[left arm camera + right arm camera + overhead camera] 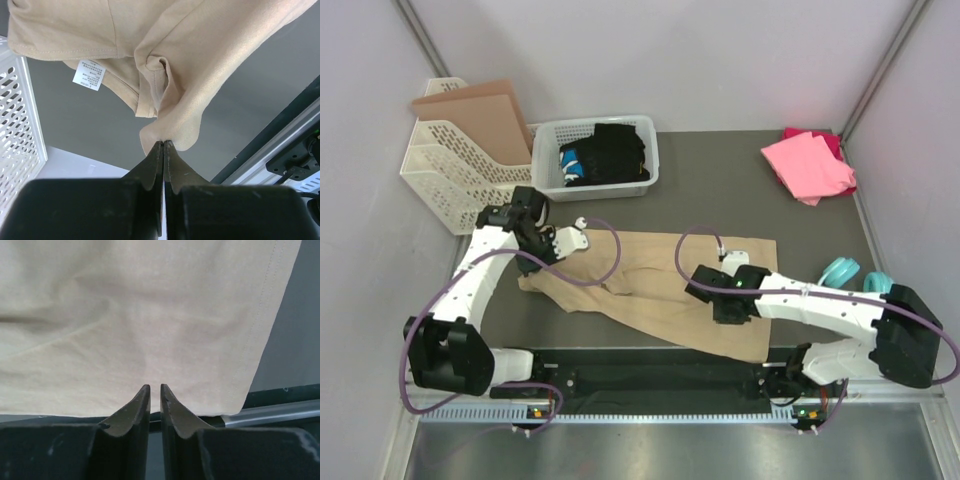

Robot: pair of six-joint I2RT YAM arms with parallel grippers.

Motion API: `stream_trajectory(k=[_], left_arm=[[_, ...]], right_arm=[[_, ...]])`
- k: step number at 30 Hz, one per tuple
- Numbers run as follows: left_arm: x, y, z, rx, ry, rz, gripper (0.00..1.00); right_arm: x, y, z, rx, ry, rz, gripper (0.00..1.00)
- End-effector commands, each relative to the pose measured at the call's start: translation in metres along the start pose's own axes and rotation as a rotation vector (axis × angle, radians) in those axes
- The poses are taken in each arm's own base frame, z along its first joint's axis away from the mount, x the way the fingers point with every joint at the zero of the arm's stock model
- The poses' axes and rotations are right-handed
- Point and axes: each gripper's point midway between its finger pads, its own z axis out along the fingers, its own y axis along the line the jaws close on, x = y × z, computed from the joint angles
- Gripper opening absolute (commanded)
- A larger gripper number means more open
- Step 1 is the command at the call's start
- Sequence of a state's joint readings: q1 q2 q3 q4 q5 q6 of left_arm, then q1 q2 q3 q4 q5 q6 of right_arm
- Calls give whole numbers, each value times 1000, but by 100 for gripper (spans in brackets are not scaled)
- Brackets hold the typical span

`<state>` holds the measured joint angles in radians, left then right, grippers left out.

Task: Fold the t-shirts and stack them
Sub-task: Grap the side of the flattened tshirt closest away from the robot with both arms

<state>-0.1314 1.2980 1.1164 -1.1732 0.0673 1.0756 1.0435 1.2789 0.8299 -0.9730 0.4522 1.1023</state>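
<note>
Tan shirt (660, 290) spread on the counter (720, 190), pinched once.
Left tool (164, 142) clamps a bunched corner at its left end; right tool (154, 387) is slightly open near its edge; pink shirt (808, 165) lies far right.

The tan t-shirt (660, 295) is seen to be plain, without print, and a white label (89, 75) with fine grey lettering is carried on it. The pink t-shirt (807, 165) is coloured bright and plain, and the magenta t-shirt (828, 137) is darker. The table (720, 190) is finished in dark grey. A white lattice pattern is shown by the basket (600, 187) and the file rack (445, 165). The cloth (615, 150) in the basket is black, with a blue patch. The cardboard sheet (470, 108) is brown. The left gripper (164, 145) and right gripper (155, 389) are black, the arms (485, 265) white, and the cables (610, 245) purple.
</note>
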Motion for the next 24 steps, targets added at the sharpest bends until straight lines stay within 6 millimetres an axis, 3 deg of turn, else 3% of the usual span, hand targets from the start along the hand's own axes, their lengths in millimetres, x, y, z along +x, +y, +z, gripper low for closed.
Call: stream_trajectory(k=[1, 3, 5, 13, 20, 24], left_arm=[[-12, 18, -12, -55, -45, 16, 0], [-15, 25, -13, -59, -44, 18, 0], [-22, 36, -15, -59, -50, 6, 0], [-45, 62, -15, -40, -87, -23, 0], [-47, 66, -13, -38, -84, -29, 0], [-46, 65, -13, -38, -80, -27, 0]], right_arm=[[17, 5, -2, -31, 55, -142, 27], [26, 5, -5, -18, 70, -214, 47], [28, 7, -7, -4, 71, -266, 50], [52, 25, -14, -15, 76, -430, 50], [76, 33, -5, -7, 92, -500, 48], [81, 33, 2, 0, 93, -490, 41]])
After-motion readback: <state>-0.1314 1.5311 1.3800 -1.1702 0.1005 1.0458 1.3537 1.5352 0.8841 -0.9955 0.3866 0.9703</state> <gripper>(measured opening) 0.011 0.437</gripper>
